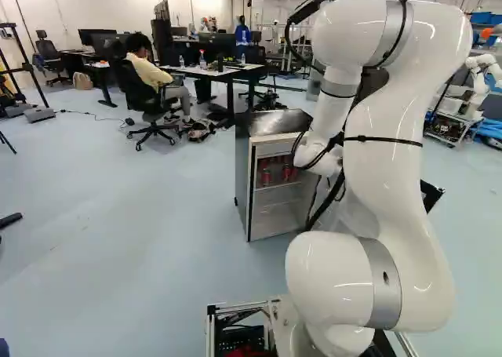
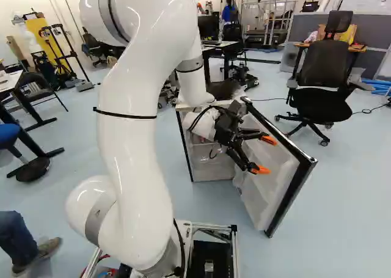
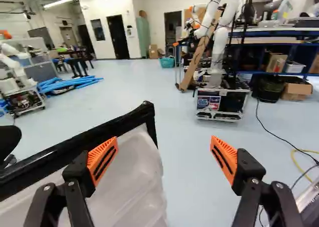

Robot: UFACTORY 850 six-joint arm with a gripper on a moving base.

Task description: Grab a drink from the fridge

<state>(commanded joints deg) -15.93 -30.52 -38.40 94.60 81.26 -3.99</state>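
In the right base view my gripper [image 2: 261, 155] stands in front of the fridge's opening, beside the inner side of the swung-out door [image 2: 269, 189]. The wrist view shows the gripper [image 3: 163, 159] open, nothing between its fingers, with the door's dark edge [image 3: 75, 146] and pale inner shelves behind and beside one finger. The small fridge [image 1: 245, 180] is near the middle of the left base view. Red cans [image 1: 267, 176] stand on a shelf inside it, partly hidden by the arm.
An office chair [image 2: 320, 101] stands behind the door. A desk [image 1: 227, 72] and a seated person are farther off, beyond the fridge. Another robot [image 3: 219, 52] on a wheeled base shows in the wrist view, with a cable [image 3: 279, 132] on the floor.
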